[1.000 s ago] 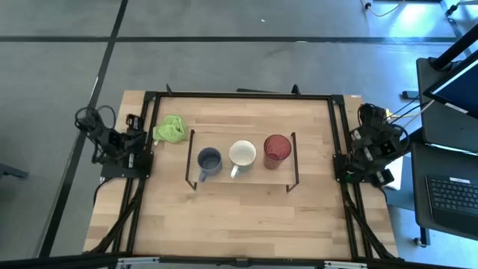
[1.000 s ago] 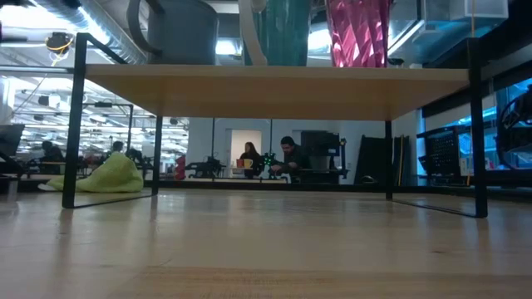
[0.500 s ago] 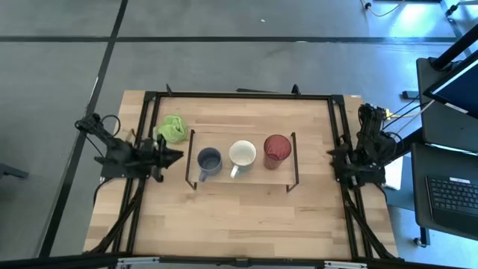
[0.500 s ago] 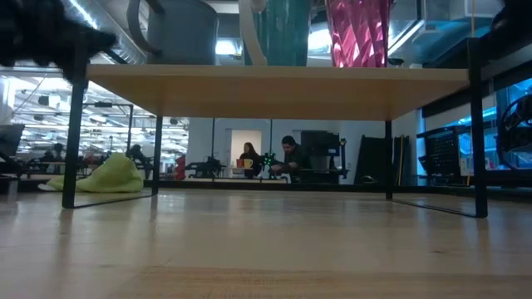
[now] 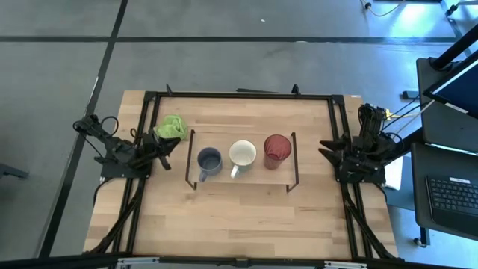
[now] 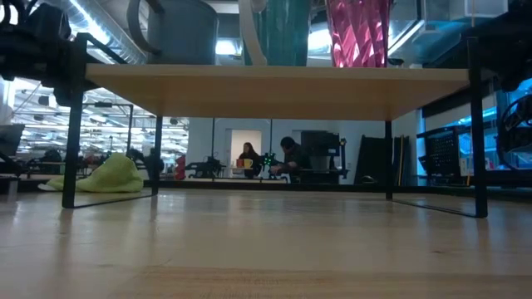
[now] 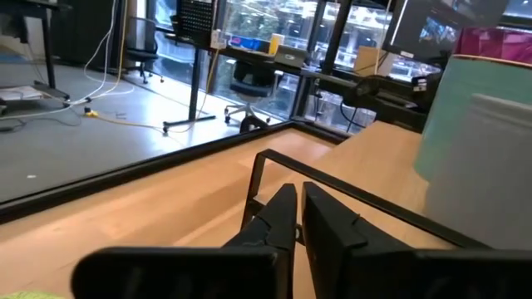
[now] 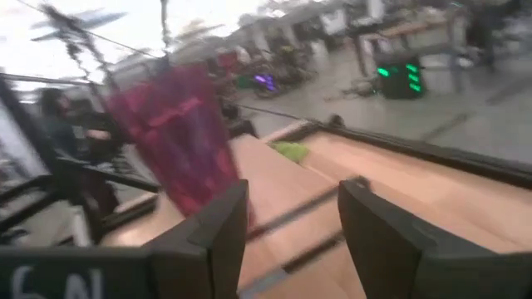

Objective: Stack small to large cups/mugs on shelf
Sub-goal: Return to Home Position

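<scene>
Left end effector (image 5: 175, 145) swung inward; faceted tumbler (image 5: 277, 150) shelved.

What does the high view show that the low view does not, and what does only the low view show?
Only the high view: the open tops of the grey-blue mug, white mug and red tumbler, in a row, and both arms whole, with the left gripper and right gripper off the shelf's ends.
Only the low view: the shelf's underside and people in the room behind.
Both: the shelf, the cups standing on it, and the green cloth near the grey-blue mug's end.
</scene>
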Motion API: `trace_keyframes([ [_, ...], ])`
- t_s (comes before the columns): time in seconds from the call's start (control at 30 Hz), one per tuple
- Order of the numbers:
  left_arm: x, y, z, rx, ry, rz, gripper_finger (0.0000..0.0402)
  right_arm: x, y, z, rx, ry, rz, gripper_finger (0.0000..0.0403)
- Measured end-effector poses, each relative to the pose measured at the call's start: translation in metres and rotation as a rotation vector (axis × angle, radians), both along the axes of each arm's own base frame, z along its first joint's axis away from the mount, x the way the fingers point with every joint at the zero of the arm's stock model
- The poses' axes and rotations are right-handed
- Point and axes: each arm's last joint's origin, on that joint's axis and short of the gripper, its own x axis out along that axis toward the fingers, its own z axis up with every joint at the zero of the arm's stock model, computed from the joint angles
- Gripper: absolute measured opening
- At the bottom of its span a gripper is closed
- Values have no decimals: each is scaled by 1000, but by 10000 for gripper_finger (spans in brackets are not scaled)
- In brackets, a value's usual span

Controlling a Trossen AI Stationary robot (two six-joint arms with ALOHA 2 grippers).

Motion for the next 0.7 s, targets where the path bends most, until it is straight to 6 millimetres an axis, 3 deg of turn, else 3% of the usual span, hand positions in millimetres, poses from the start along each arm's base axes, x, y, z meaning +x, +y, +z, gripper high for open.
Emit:
trace_keyframes([
  [0.7,0,0,0,1,1,-1,11,0,1,1,-19,-32,38,186],
])
